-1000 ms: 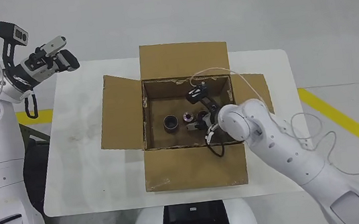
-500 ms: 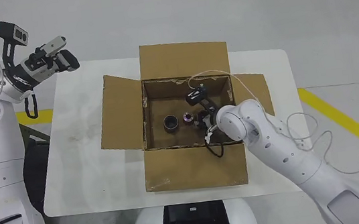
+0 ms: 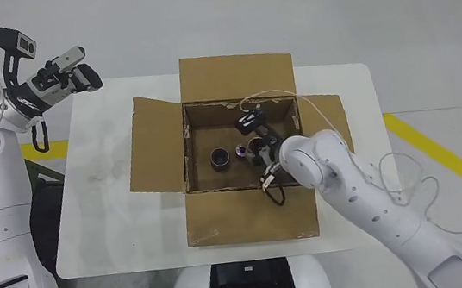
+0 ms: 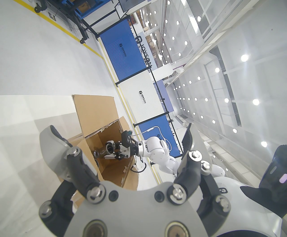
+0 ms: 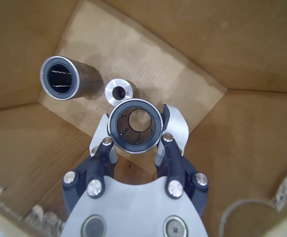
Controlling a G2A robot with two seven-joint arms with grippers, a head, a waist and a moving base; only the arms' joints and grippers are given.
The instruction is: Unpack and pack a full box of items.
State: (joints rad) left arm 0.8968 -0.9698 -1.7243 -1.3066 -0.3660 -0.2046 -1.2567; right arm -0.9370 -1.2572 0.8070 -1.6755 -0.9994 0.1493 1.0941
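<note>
1. The cardboard box (image 3: 253, 215) sits open on the white desk (image 3: 101, 221) with its flaps folded outward. This leaves the opening free for an arm to come straight down into it.
2. The right gripper (image 5: 136, 121) is down inside the box, its jaws clamped on the round wall of a black-rimmed metal sleeve (image 5: 134, 147). The bore faces the wrist camera. Pinching the sleeve from two opposite sides looks like a hold meant for lifting it straight out.
3. The held sleeve is within the box walls, toward the right end of the row of items. In the left wrist view it seems raised off the floor, up toward the rim, though I cannot be sure.
4. Two more items stand on the box floor. A dark cylinder (image 5: 67, 78) is nearer the left wall, and a small silver bushing (image 5: 118, 91) is between it and the held sleeve. The two are close together, and I cannot tell whether they touch.
5. The left gripper (image 3: 84, 68) hangs high beyond the desk's far left corner, jaws apart and empty. I judge it is parked there so the right arm has the box to itself.
6. With all three items inside the box walls, the unpacking half looks barely under way.
</note>
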